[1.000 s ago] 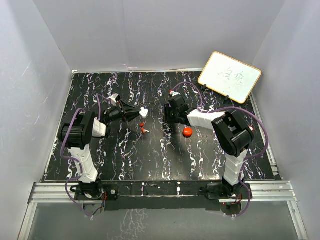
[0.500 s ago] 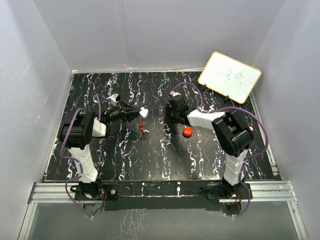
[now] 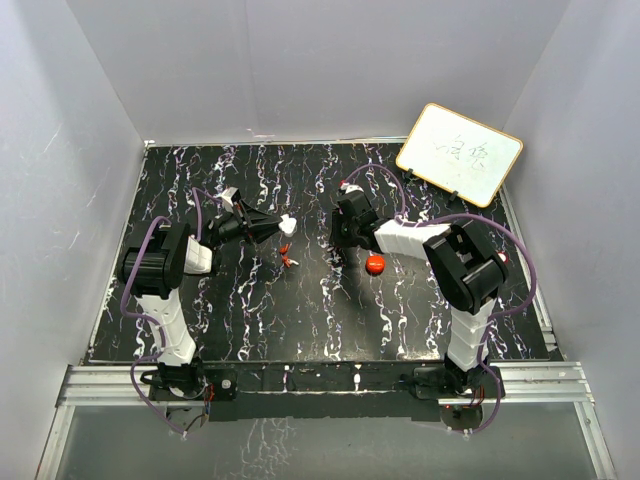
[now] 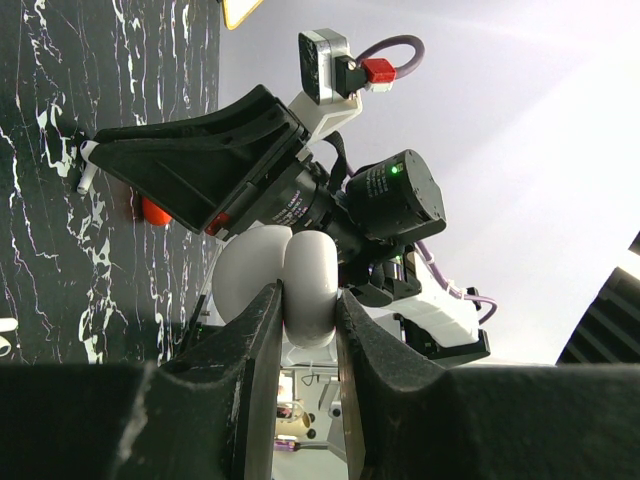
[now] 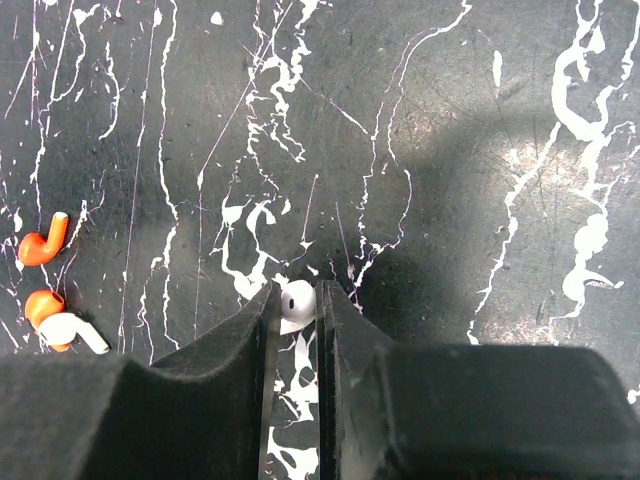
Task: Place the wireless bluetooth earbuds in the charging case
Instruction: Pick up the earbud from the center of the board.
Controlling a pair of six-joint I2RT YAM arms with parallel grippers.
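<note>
Orange earbuds (image 5: 43,240) lie apart from right pincer (image 5: 297,292) clasping white earbud (image 5: 298,304).

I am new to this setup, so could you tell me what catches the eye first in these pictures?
The left end effector grips a white case near the middle of the black marbled table. The right end effector pinches a white earbud on it, with orange earbuds lying nearby. A whiteboard leans at the far right corner.
</note>
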